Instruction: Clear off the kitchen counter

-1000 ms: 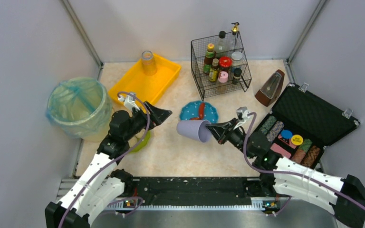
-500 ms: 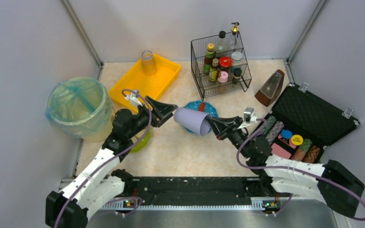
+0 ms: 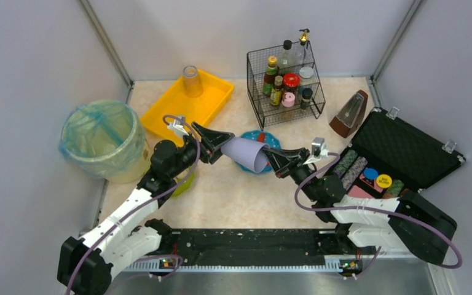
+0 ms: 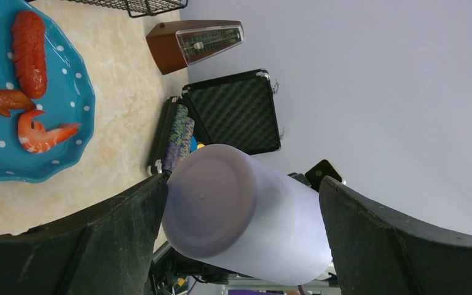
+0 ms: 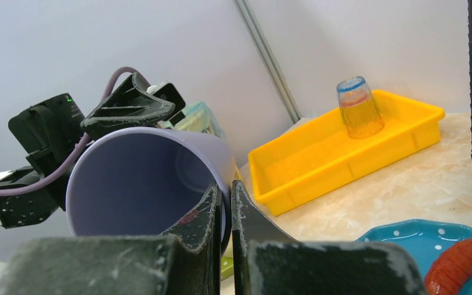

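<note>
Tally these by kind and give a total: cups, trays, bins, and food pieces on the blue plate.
Cups: 2 (purple cup, clear glass)
Trays: 1 (yellow tray)
Bins: 1 (bagged bin)
Food pieces on the blue plate: 3 (sausage, brown piece, shrimp)
Total: 7

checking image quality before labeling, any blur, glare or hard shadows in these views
Top external: even soft light, sharp, only faint shadows on the kitchen counter. Left wrist: purple cup crisp, left fingers dark. Right wrist: right fingers slightly soft up close, yellow tray clear, no glare.
</note>
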`<state>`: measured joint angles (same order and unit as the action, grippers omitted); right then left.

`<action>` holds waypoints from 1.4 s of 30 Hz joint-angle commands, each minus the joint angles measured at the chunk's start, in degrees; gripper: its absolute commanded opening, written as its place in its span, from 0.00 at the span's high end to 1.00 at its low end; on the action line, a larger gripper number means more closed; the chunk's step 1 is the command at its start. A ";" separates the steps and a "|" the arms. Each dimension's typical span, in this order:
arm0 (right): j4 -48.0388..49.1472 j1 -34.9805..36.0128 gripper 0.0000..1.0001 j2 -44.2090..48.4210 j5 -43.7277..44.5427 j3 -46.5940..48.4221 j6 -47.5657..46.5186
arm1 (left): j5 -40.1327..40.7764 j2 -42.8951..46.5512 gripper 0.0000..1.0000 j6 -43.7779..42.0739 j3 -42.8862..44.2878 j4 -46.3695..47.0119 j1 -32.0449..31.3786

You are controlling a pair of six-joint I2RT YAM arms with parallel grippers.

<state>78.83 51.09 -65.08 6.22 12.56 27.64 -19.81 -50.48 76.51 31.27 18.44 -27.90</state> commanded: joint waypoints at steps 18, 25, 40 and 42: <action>4.43 0.01 1.00 1.07 -1.30 1.38 -2.26 | -4.96 -6.02 0.03 4.87 1.39 7.99 -3.91; 5.42 0.00 1.00 -1.98 -1.88 0.87 -2.44 | -3.03 -5.17 0.29 4.52 0.83 9.88 -4.42; -5.84 0.04 0.50 2.88 4.39 -2.95 -7.86 | 15.03 -3.47 1.00 -17.18 11.19 -9.80 -4.19; -7.00 -0.01 0.52 3.28 5.19 -2.30 -9.47 | 15.05 -5.19 1.00 -18.30 12.49 -9.58 -4.20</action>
<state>74.78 50.89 -64.23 8.60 9.65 21.69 -9.21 -54.13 65.47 38.54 10.26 -32.03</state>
